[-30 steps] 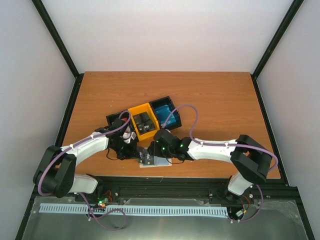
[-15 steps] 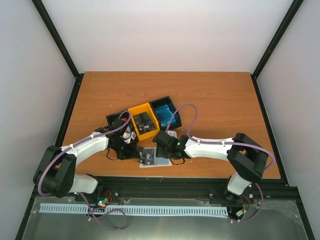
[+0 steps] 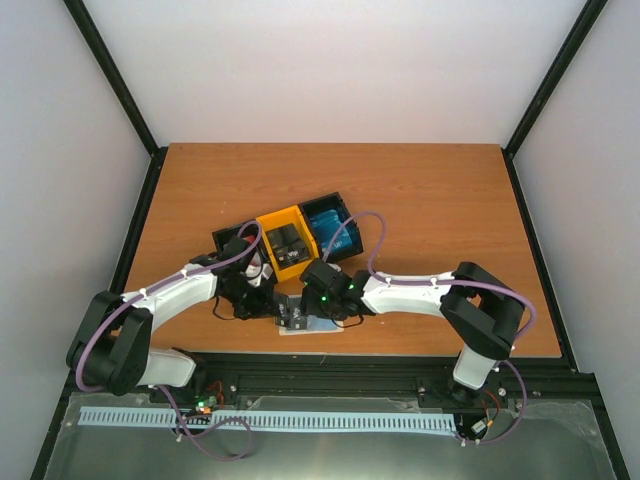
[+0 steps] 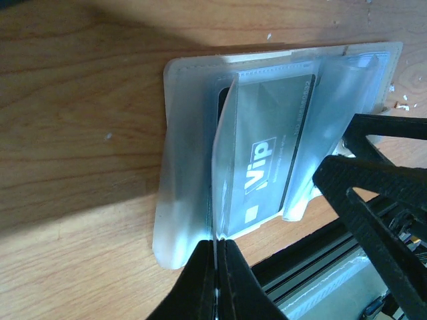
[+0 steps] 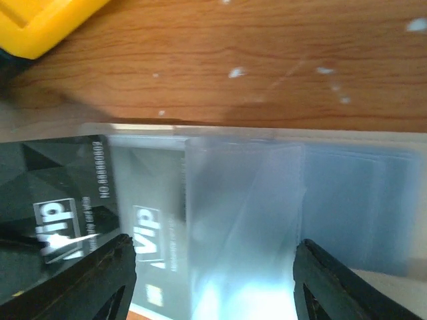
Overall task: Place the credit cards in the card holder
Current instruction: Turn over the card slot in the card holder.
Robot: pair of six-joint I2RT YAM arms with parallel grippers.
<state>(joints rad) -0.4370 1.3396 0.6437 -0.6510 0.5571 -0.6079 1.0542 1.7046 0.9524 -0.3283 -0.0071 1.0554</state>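
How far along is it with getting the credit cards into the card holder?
Done: one black Vip card sits inside the open card holder. In hand: the left gripper pinches a clear pocket flap, and the right gripper hangs open over the holder, nothing in it. Left: dark cards and blue cards lie in the tray.

You have two arms, a left arm (image 3: 170, 293) and a right arm (image 3: 415, 293). One card holder (image 3: 322, 326) lies open at 6 o'clock on the one table (image 3: 430, 190). One tray (image 3: 268, 224) sits at its 12 o'clock, with three bins. You can count two black Vip cards (image 5: 60, 193) at the holder, side by side.
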